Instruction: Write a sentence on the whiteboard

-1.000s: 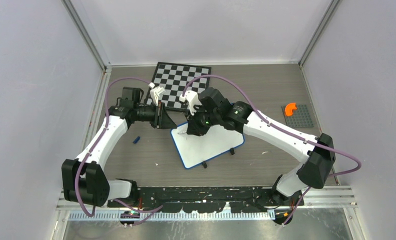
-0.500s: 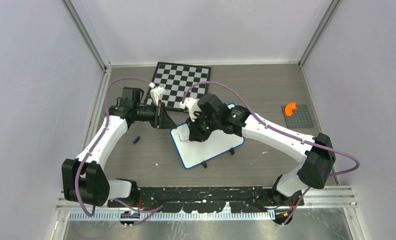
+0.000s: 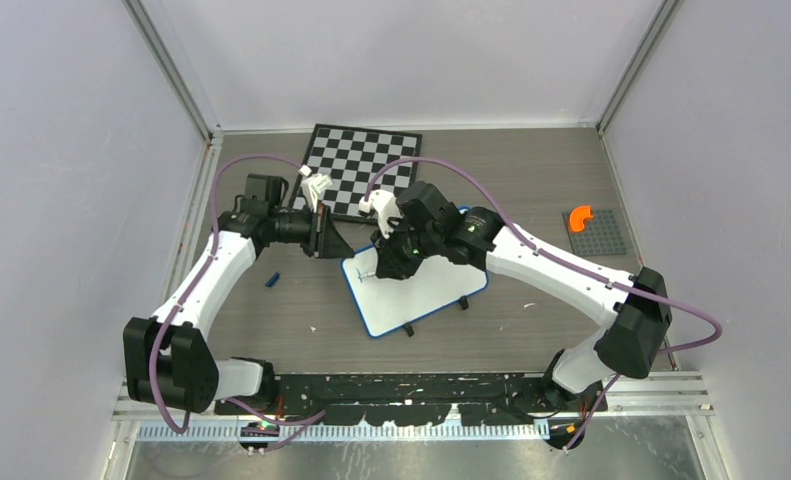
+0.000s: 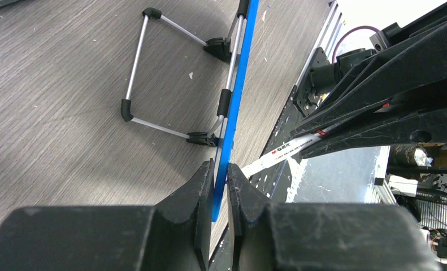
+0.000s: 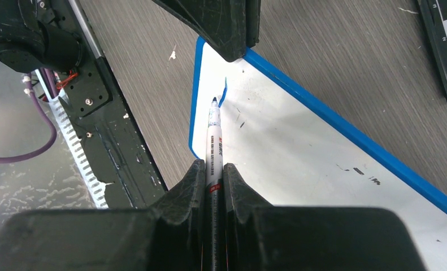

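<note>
The whiteboard (image 3: 426,292), white with a blue rim, stands tilted on the table in front of both arms. My left gripper (image 3: 333,243) is shut on its blue rim (image 4: 239,79) at the left corner, one finger on each face (image 4: 221,172). The right gripper (image 5: 213,169) is shut on a white marker (image 5: 214,132), also seen as the marker (image 4: 289,149) in the left wrist view. The marker tip rests on the white surface (image 5: 300,164) near that corner. Of the sentence, only a short blue stroke (image 5: 224,93) shows beside the tip.
A black-and-white chessboard (image 3: 363,168) lies behind the grippers. At the right a grey plate (image 3: 601,238) carries an orange piece (image 3: 578,218). A small blue cap (image 3: 271,280) lies left of the board. The board's wire stand legs (image 4: 136,73) rest on the table.
The right gripper has shifted slightly with the marker over the board's left corner. The left arm and the board have stayed where they were.
</note>
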Controlling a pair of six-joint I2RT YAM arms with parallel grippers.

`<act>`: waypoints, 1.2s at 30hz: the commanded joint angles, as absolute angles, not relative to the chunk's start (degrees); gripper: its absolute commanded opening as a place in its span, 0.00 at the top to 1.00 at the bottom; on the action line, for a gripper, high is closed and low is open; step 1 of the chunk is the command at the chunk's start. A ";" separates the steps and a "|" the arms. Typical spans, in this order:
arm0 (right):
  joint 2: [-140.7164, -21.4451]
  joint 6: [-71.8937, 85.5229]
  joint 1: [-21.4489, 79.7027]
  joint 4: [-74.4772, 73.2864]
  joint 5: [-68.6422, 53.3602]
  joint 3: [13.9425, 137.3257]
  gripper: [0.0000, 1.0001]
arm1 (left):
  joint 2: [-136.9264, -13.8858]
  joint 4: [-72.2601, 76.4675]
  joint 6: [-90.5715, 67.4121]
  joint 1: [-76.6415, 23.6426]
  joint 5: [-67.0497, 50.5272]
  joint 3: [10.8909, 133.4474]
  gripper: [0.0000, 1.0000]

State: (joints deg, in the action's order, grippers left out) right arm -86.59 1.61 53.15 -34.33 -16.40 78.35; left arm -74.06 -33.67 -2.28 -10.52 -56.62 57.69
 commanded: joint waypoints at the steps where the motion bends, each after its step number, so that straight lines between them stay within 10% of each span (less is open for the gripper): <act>1: -84.90 0.37 53.21 -32.68 -14.70 80.06 1.00 | -74.12 -34.85 -0.79 -10.99 -56.95 58.61 0.85; 36: -82.58 -1.55 51.86 -34.34 -11.60 81.47 1.00 | -74.01 -35.59 -0.44 -11.69 -56.66 58.95 0.85</act>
State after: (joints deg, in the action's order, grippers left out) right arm -83.50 -1.34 52.01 -36.05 -14.50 79.50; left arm -74.06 -34.02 -1.06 -11.18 -56.62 57.84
